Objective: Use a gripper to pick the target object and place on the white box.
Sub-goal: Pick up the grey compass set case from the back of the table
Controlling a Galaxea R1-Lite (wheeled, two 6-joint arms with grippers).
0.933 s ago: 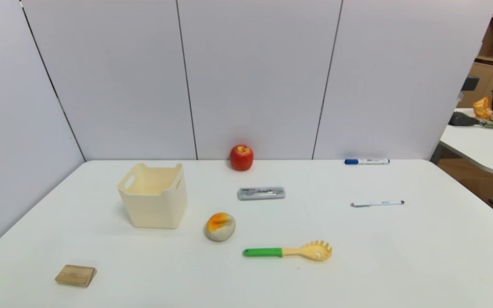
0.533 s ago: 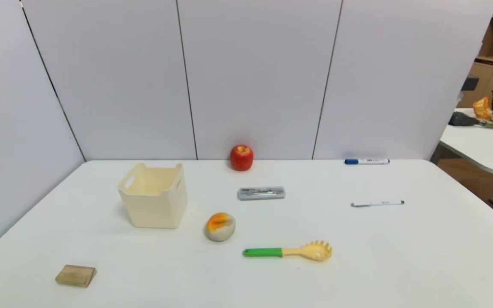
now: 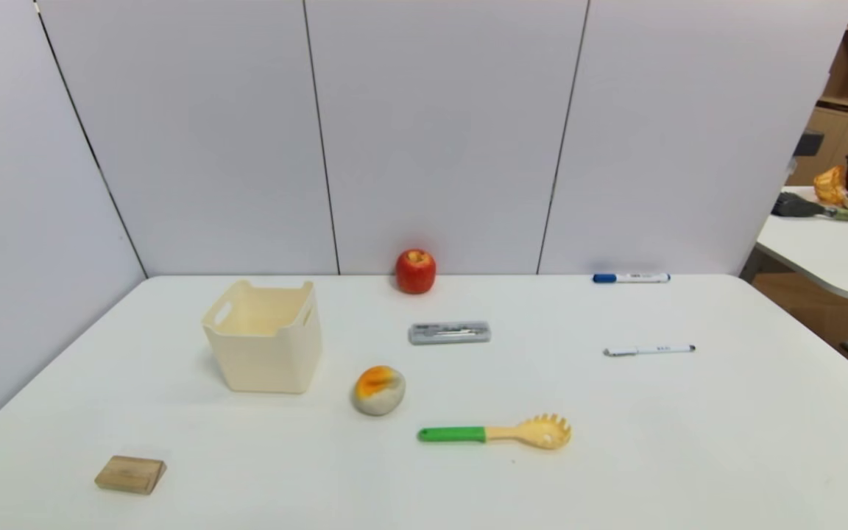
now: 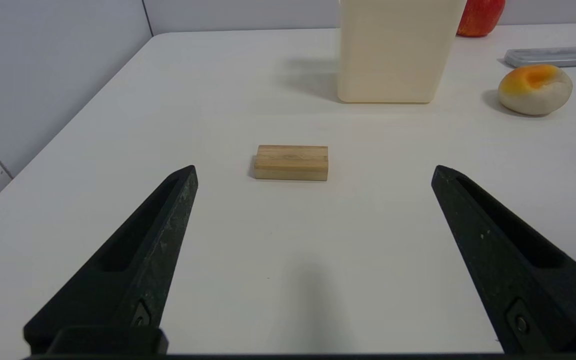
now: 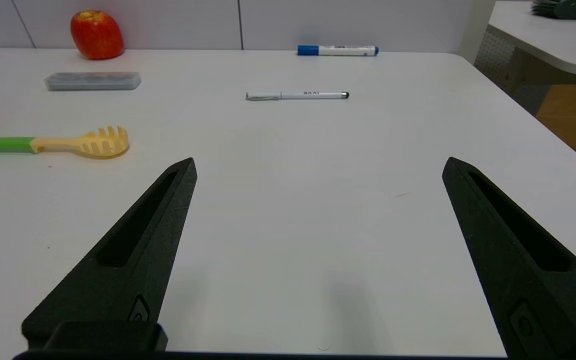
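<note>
Grey case: the target object [image 3: 450, 333] lies flat on the white worktop [image 3: 689, 442], long side across the robot's front, toward the far middle, clear of everything else.
Contents: thin pen-like items show through its lid.
Handling: likely light and rigid, with a smooth plastic shell that may slip; low profile leaves little height to pinch.
Grasp: best taken across the short width near the middle, fingers coming down over both long edges.
Neighbours: red apple [image 3: 415, 271] behind it by the wall; orange-and-grey round lump [image 3: 378, 390] in front, toward the left; green-handled pasta spoon [image 3: 494, 433] nearer still.
White box [image 3: 264, 336]: stands upright left of the case, open top, nothing visible inside.
Farther out: white pen [image 3: 648, 350] and blue-capped marker [image 3: 631, 278] to the right; wooden block [image 3: 130, 473] near the front left.
Left gripper [image 4: 313, 172]: jaws spread wide, holding nothing, low over the worktop facing the wooden block.
Right gripper [image 5: 318, 167]: jaws likewise wide and bare, over bare worktop on the right.
Progress: nothing grasped yet.
</note>
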